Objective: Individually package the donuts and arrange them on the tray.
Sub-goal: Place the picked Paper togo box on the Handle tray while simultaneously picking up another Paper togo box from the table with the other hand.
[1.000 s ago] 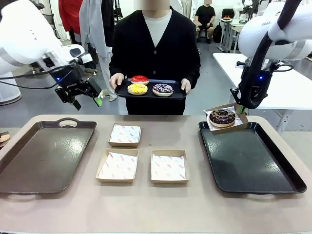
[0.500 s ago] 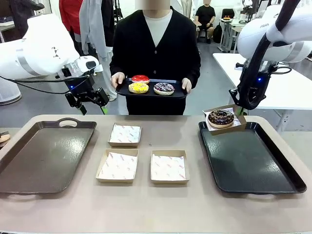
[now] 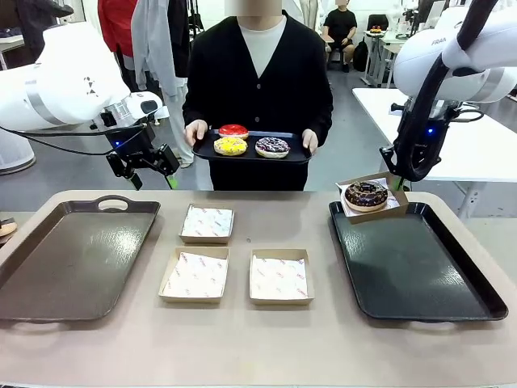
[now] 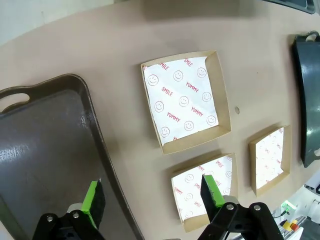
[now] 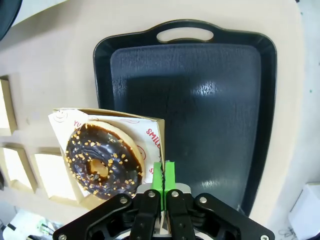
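Over the last second the left gripper (image 3: 152,178) has shifted only slightly at frame left. Its jaws are apart and empty, near the person's tray (image 3: 295,159) carrying the red donut (image 3: 233,130), yellow donut (image 3: 229,145) and drizzled donut (image 3: 272,146). The right gripper (image 3: 401,179) stays clamped on the box (image 3: 376,215). The chocolate donut (image 3: 367,194) inside is held still over the upper-left corner of the black tray (image 3: 420,275). Judgement: set-down is close, and three donuts are still unpackaged.

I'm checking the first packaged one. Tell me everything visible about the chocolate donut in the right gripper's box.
The chocolate donut is a whole ring, glossy dark icing dotted with tan crumbs. It lies flat on printed white paper inside a brown cardboard box, which the right gripper pinches by one wall over a corner of the black tray.
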### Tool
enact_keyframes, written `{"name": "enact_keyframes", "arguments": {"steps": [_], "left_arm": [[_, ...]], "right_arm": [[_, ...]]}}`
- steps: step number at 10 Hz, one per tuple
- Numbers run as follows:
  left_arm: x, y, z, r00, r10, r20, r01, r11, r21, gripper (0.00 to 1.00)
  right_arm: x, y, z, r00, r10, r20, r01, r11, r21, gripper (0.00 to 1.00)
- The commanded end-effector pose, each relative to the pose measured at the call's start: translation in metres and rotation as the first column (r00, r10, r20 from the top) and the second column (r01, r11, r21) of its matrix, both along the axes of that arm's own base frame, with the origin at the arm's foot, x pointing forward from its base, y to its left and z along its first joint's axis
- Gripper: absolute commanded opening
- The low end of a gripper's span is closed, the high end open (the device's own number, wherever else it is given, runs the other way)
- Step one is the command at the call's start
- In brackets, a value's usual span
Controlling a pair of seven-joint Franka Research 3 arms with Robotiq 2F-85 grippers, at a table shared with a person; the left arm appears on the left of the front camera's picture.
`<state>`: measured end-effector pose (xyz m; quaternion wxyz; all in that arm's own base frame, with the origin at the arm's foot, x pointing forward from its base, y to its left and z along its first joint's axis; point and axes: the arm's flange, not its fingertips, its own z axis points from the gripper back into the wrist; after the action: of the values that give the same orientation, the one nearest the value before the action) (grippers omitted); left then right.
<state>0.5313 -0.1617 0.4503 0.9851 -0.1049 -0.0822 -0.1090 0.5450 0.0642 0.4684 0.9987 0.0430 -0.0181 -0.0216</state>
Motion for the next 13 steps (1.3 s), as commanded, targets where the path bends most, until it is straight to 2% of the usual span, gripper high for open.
{"name": "enact_keyframes", "arguments": {"steps": [1,3,4,5,8,13], "left_arm": [[-0.001,0.001,0.004,1.0,0.0,0.003,0.0,1.0,-0.001,1.0],[0.0,0.0,0.0,1.0,0.0,0.0,0.0,1.0,0.0,1.0],[0.006,-0.009,0.0,0.999,0.046,-0.001,-0.046,0.998,0.049,1.0],[0.01,-0.019,-0.002,0.995,0.087,-0.051,-0.082,0.992,0.095,1.0],[0.034,-0.044,-0.005,0.991,0.1,-0.086,-0.088,0.987,0.131,1.0],[0.07,-0.067,-0.053,0.98,0.183,-0.077,-0.168,0.971,0.169,1.0]], "right_arm": [[-0.001,-0.001,0.001,1.0,0.003,-0.001,-0.003,1.0,-0.008,0.01],[0.0,0.0,0.0,1.0,0.0,0.0,0.0,1.0,0.0,0.01],[0.001,-0.002,-0.006,1.0,0.006,0.003,-0.006,0.999,-0.047,0.01],[0.001,-0.002,-0.01,0.999,-0.031,0.044,0.035,0.996,-0.084,0.01],[0.003,0.0,-0.019,0.995,-0.039,0.088,0.05,0.991,-0.123,0.01],[0.007,0.003,-0.05,0.998,-0.01,0.056,0.015,0.995,-0.097,0.01]]}}
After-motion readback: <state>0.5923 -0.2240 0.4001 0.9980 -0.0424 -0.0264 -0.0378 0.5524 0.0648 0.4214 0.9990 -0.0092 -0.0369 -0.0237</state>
